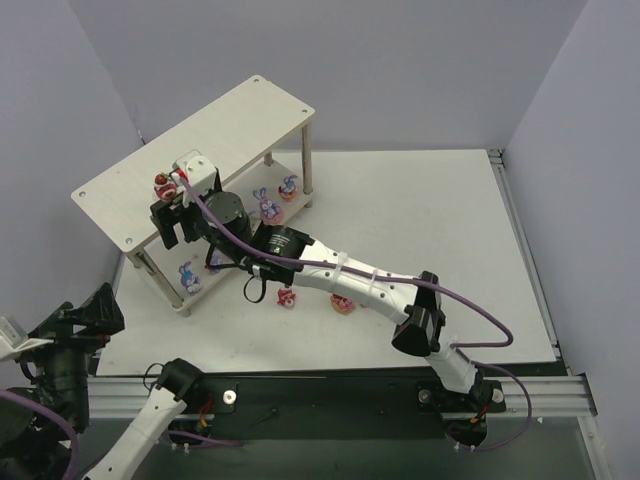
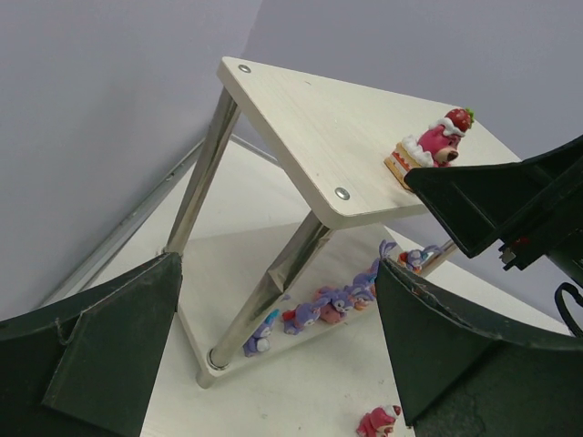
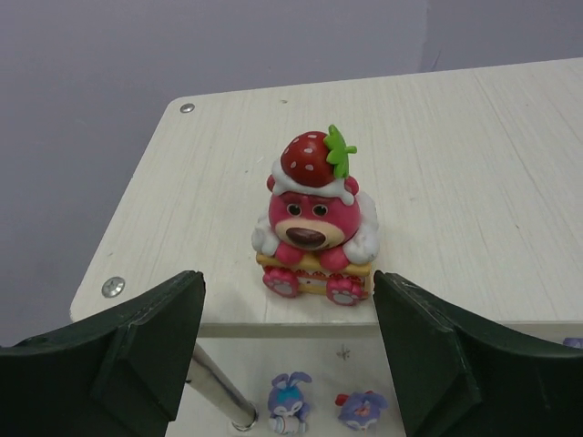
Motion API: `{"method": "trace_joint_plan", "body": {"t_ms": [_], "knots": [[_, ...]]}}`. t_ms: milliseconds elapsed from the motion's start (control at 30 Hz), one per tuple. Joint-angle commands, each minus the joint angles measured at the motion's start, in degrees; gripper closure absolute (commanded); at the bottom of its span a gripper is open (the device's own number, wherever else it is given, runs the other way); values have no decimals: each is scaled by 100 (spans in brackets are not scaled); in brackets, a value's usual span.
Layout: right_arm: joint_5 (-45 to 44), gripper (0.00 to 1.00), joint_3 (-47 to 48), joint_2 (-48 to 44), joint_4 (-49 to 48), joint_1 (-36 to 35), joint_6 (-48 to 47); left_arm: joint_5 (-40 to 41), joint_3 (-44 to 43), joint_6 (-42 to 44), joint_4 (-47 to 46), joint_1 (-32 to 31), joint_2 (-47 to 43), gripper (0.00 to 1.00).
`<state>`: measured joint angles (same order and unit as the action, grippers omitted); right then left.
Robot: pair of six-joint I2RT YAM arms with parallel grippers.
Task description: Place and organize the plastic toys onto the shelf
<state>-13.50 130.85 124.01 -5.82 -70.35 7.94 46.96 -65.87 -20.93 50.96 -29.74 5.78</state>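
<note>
From above, one two-board shelf [image 1: 235, 125] runs its long axis from the left of the frame up to the upper middle. One strawberry bear [image 1: 162, 182] stands on the left end of the top board. The right gripper [image 1: 170, 205] is just beside it, with its jaws apart. At least three bunnies [image 1: 266, 206] show on the lower board, and the arm covers part of it. Two toys lie on the table [image 1: 430, 220], both red-pink.

In the left wrist view, the left gripper [image 2: 273, 364] has its jaws spread wide and empty at the bottom corners. The bear [image 2: 437, 141] sits upright near the board's edge at upper right. About five bunnies [image 2: 335, 300] line the lower board, though the exact number is hard to tell.

In the right wrist view, the bear [image 3: 314, 223] is at the centre, upright and facing the camera. It has a glossy pink body and a red strawberry cap with a green leaf. White cream rings it, and it sits on a cake-like slab. The right gripper [image 3: 287, 355] has its fingers parted at either side and touches nothing. Two bunnies [image 3: 289, 401] show below.
</note>
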Motion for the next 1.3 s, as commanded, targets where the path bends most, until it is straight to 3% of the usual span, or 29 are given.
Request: {"method": "trace_joint_plan", "body": {"t_ms": [0, 300, 533, 600, 733, 867, 1000, 1267], "knots": [[-232, 24, -462, -930, -296, -163, -284, -459, -190, -131, 89, -67, 414, 3], [-987, 23, -2219, -2353, -349, -348, -180, -934, -514, -228, 265, -85, 678, 3], [-1893, 23, -5178, -4023, -25, -348, 865, -1715, -691, 35, 380, -102, 960, 3], [-2077, 23, -5621, -4506, 291, -348, 1311, -2294, -595, 141, 336, -103, 1091, 3], [-2377, 24, -6867, -5445, 854, -339, 2034, -3411, 19, 125, 125, -85, 1557, 4], [-2552, 24, -7669, -6141, 1197, -348, 2685, -4219, 872, -507, -735, -76, 1838, 6], [-2702, 25, -8293, -6791, 1417, -348, 3098, -4415, 1602, -1026, -1403, -76, 2049, 11], [-2658, 25, -8883, -7127, 1655, -339, 3538, -4617, 2815, -1932, -2687, -129, 2234, 18]]}}
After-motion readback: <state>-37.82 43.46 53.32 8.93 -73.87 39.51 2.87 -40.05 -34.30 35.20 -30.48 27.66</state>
